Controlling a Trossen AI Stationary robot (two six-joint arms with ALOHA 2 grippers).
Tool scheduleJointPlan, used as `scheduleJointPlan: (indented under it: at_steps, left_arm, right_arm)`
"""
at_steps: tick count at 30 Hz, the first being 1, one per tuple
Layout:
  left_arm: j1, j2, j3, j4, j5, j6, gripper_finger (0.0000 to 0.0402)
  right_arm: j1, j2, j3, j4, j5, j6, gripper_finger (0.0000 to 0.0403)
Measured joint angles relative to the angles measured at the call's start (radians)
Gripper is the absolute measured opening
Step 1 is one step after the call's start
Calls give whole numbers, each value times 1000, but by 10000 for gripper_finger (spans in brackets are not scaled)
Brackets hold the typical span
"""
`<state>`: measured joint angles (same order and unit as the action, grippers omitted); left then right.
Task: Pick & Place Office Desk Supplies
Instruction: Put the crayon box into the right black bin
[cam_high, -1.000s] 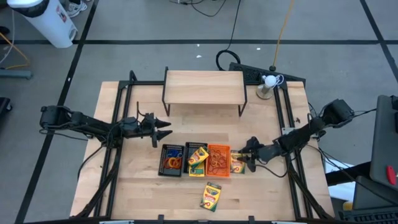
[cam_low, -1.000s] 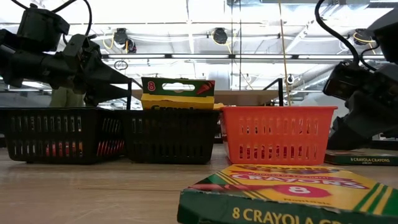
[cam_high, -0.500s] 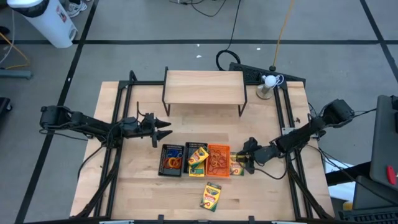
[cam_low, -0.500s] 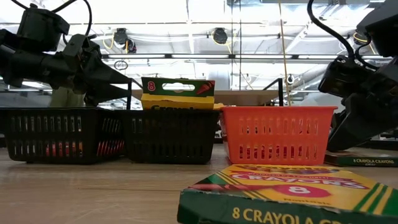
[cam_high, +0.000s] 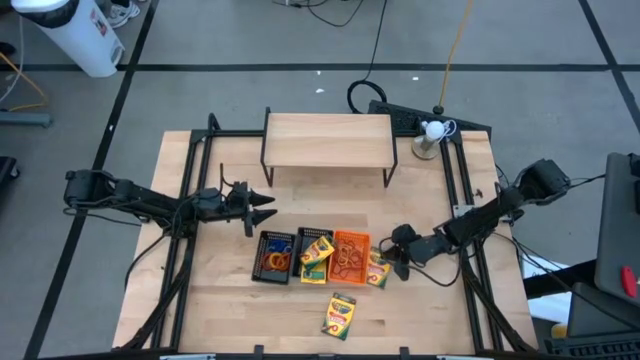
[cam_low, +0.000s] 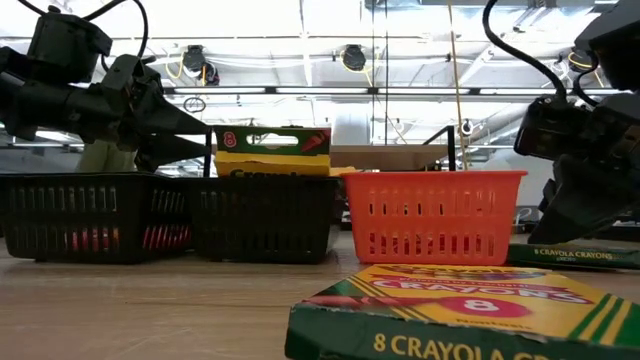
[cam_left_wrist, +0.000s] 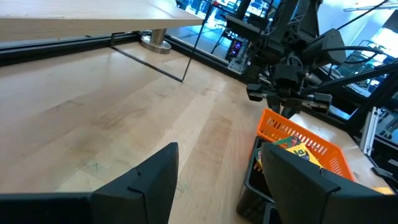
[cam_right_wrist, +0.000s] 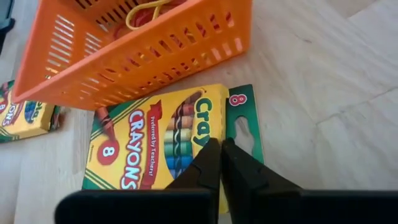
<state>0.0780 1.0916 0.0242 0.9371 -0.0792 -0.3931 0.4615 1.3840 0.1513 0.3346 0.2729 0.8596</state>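
Presently we list, at the centre of the worktop (cam_high: 230, 310) in the high view, three mesh trays side by side in a row: a black tray (cam_high: 275, 257) on the left with red and orange rubber bands (cam_high: 278, 260) inside, a second black tray (cam_high: 315, 256) in the middle with two crayon boxes in it, one slanted on top of the other, and an orange tray (cam_high: 351, 257) on the right with more bands (cam_high: 345, 262) in it.

We note a third crayon box (cam_high: 378, 268) lying flat just right of the orange tray, touching or nearly touching its side. The right tool (cam_high: 393, 262) sits low over this box, its fingers (cam_right_wrist: 214, 163) clenched together on the box's green flap end; in the right wrist view the pads meet over the yellow-and-green edge, though we cannot tell how much card is pinched between them.

We note a fourth crayon box (cam_high: 340, 315) lying alone below the row, toward the lower middle of the high view, well apart from both arms.

We record the left tool (cam_high: 262, 207) hovering left of centre, above and left of the trays, fingers (cam_left_wrist: 143, 180) spread wide and empty, holding nothing.

A wooden shelf (cam_high: 327, 139) stands at the upper middle; a white ball on a stand (cam_high: 432, 131) sits at its right.
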Motion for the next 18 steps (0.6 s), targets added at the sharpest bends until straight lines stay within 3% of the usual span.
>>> scheduleJointPlan:
  at_steps: [10, 18]
  left_arm:
    - [0, 0, 0, -1, -1, -1, 230]
    - [0, 0, 0, -1, -1, -5, 230]
  right_arm:
    - [-3, -82, -2, 78, 66, -64, 0]
    - [-4, -244, -4, 51, 121, -140, 1]
